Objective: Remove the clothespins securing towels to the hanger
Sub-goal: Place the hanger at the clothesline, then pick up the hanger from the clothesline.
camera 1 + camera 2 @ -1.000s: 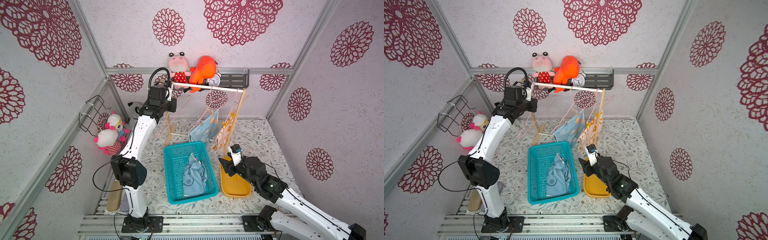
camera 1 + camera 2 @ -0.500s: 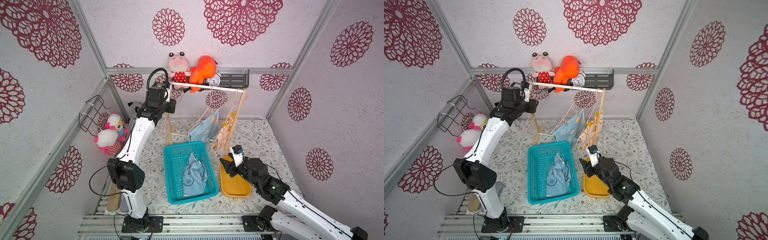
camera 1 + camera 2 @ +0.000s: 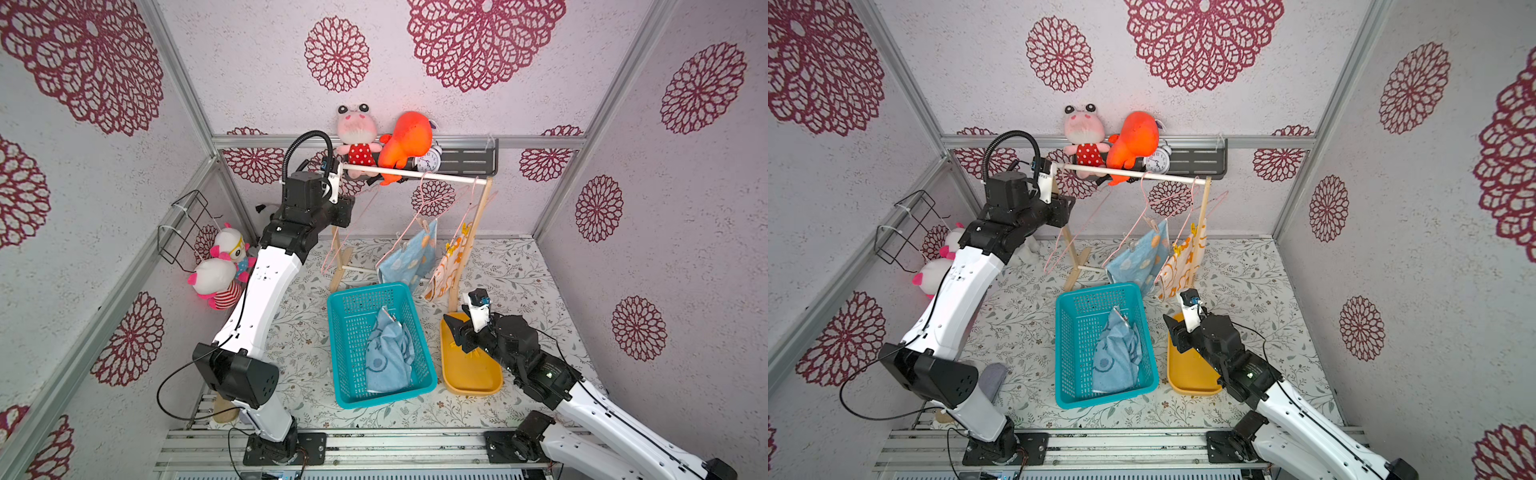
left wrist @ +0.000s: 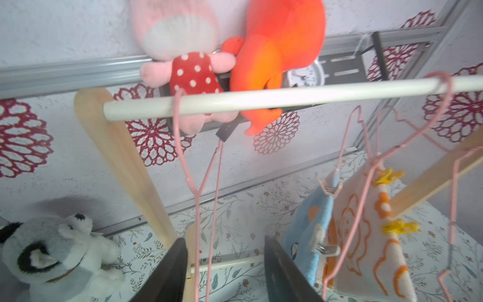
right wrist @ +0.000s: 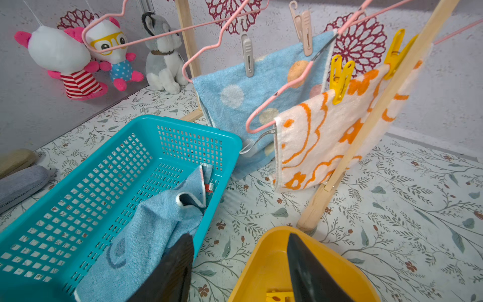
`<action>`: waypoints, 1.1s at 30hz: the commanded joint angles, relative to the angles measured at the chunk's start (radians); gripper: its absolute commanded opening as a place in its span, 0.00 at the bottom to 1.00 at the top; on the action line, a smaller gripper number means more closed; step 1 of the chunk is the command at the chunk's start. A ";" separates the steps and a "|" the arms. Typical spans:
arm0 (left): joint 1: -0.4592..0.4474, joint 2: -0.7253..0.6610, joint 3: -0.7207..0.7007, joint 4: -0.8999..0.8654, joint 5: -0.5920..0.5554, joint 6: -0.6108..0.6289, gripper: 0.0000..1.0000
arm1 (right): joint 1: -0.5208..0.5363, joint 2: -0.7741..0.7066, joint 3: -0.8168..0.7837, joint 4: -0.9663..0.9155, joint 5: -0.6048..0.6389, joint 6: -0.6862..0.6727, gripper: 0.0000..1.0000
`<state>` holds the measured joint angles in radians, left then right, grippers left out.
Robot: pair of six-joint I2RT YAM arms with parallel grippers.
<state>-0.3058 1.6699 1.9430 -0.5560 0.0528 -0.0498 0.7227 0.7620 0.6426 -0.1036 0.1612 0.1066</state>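
A light blue towel (image 5: 235, 96) hangs from a pink hanger on the wooden rack (image 3: 478, 232), held by two beige clothespins (image 5: 247, 55). Beside it a white towel with orange print (image 5: 326, 130) is pinned by two yellow clothespins (image 5: 339, 78). Another blue towel (image 3: 388, 353) lies in the teal basket (image 3: 345, 399). My left gripper (image 4: 227, 261) is open high at the rack's left end, with the wires of a bare pink hanger (image 4: 198, 183) between its fingers. My right gripper (image 5: 240, 261) is open and empty, low over the yellow tray (image 5: 261, 261), where a yellow clothespin (image 5: 278, 296) lies.
Plush toys (image 3: 399, 137) and a clock (image 3: 428, 160) sit on the back shelf behind the white rod (image 3: 415, 174). More plush toys (image 3: 216, 274) hang by the left wall under a wire holder (image 3: 183, 224). The rack's wooden foot (image 5: 311, 217) stands just beyond the tray.
My left gripper has gone from shut to open and its arm has shifted slightly left by the rack's end. The right arm has barely moved.
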 commanded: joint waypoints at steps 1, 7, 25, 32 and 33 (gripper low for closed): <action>-0.031 -0.061 -0.027 0.040 0.047 0.023 0.50 | -0.029 -0.023 0.028 0.005 0.004 0.001 0.59; -0.111 -0.061 -0.054 0.078 0.145 0.023 0.50 | -0.071 -0.026 0.023 0.010 -0.020 0.007 0.59; -0.181 0.166 -0.043 0.321 0.282 -0.088 0.53 | -0.089 -0.087 -0.021 -0.005 -0.012 0.029 0.55; -0.181 0.257 0.036 0.378 0.323 -0.130 0.54 | -0.092 -0.102 -0.043 0.001 -0.014 0.036 0.51; -0.181 0.270 0.046 0.386 0.321 -0.136 0.54 | -0.094 -0.104 -0.044 -0.001 -0.014 0.036 0.51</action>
<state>-0.4824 1.9129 1.9530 -0.2356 0.3511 -0.1513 0.6373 0.6769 0.5919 -0.1181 0.1513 0.1226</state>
